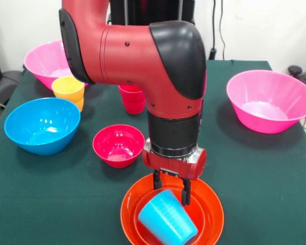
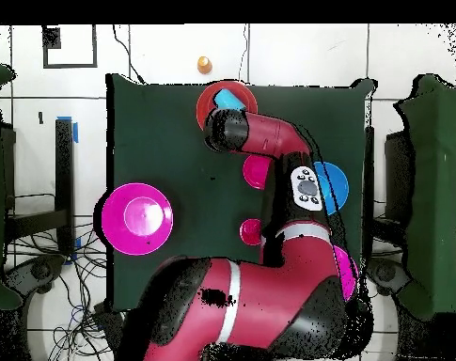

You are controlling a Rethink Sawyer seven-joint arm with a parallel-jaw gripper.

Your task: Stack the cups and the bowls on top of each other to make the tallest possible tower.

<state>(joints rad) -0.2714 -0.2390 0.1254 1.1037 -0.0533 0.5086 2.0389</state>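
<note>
1. 2 gripper (image 1: 171, 193) fingers straddle the tilted blue cup's (image 1: 167, 218) base, not gripping it.
2. That cup lies inside the wide orange bowl (image 1: 214, 212), at the table's (image 1: 255, 194) near edge.
3. Right of this bowl, bare cloth; crimson bowl (image 1: 118, 145) sits just left.

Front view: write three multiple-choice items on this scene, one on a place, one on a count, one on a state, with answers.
1. Where is the glossy blue plastic cup?
A. In the wide shallow orange plastic bowl
B. In the medium blue bowl
C. On bare cloth

2. How many large glossy pink plastic bowls show?
A. One
B. Two
C. Three

3. How does the blue cup sit?
A. Upright
B. Upside down
C. Tilted

Answers: 1 A, the cup lies inside the orange bowl under the end effector. 2 B, one at each far corner. 3 C, it leans in the bowl.
</note>
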